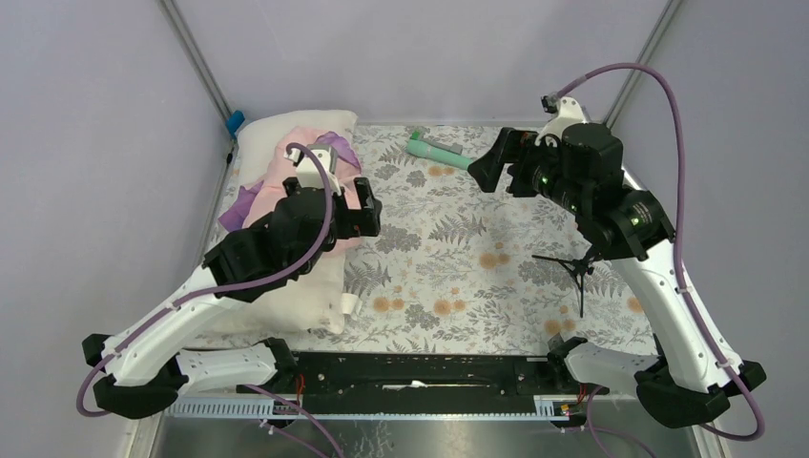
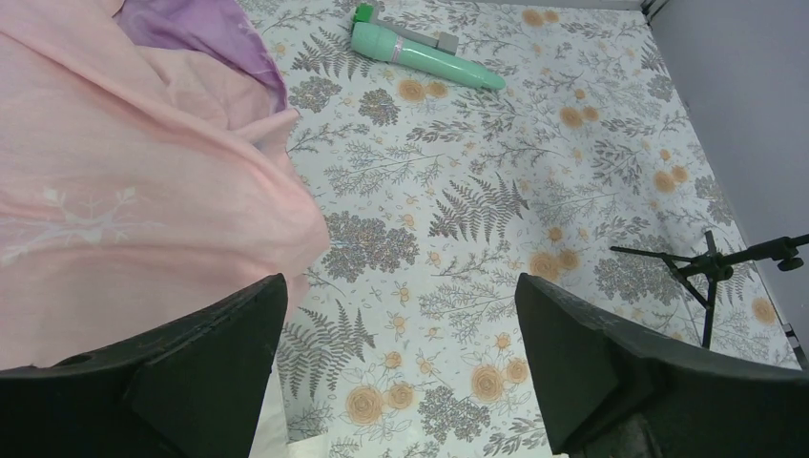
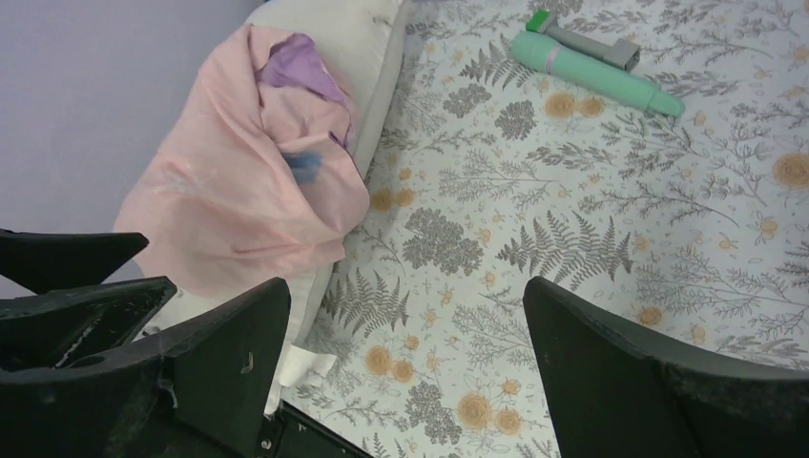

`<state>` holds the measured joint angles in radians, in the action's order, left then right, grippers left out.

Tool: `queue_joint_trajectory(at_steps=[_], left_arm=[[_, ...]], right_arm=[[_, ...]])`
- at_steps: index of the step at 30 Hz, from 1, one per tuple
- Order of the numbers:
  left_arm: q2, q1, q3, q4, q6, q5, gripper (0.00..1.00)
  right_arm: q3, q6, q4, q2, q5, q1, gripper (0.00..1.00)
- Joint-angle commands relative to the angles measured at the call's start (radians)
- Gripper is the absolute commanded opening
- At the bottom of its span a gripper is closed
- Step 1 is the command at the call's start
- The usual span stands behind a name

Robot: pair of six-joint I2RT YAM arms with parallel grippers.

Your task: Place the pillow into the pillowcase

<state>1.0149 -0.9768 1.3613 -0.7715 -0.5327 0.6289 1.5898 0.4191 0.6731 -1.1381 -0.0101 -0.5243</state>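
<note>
1. Top view: the pillow [image 1: 303, 291] lies along the left edge of the bench [image 1: 611, 296], up to the far left corner. The pillowcase [image 1: 270, 186] is bunched on top of it, not around it. The left gripper [image 1: 367, 212] hangs at the pillow's right side. The right gripper [image 1: 485, 164] is in the air over the far half.
2. Left wrist view: the jaws stand wide apart and empty. Pink pillowcase cloth is at the left, and a green tube [image 2: 429, 55] lies near the far edge.
3. Right wrist view: these jaws are also wide apart, holding nothing.
</note>
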Motion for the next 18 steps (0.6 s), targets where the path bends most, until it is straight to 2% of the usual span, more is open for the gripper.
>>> queue_joint_trajectory(at_steps=[1,4,8,12,15,18], left_arm=[[-0.003,-0.003,0.038,0.011,-0.022,0.058,0.99],[-0.013,-0.004,0.028,0.009,-0.023,0.071,0.99],[-0.024,0.001,0.019,0.008,-0.004,0.095,0.99],[-0.036,0.025,0.010,0.003,-0.003,0.076,0.99],[-0.042,0.079,-0.015,0.005,0.002,0.027,0.99],[-0.027,0.192,-0.043,0.016,0.008,-0.098,0.99]], right_arm=[[-0.002,-0.022,-0.010,0.028,-0.021,0.003,1.00],[-0.025,-0.032,-0.025,0.036,-0.051,0.003,0.99],[-0.086,-0.008,-0.102,0.047,-0.166,0.004,1.00],[-0.106,0.019,-0.116,0.037,-0.135,0.004,1.00],[-0.077,-0.004,-0.061,-0.006,-0.117,0.003,1.00],[-0.099,-0.004,-0.058,-0.022,-0.119,-0.010,1.00]])
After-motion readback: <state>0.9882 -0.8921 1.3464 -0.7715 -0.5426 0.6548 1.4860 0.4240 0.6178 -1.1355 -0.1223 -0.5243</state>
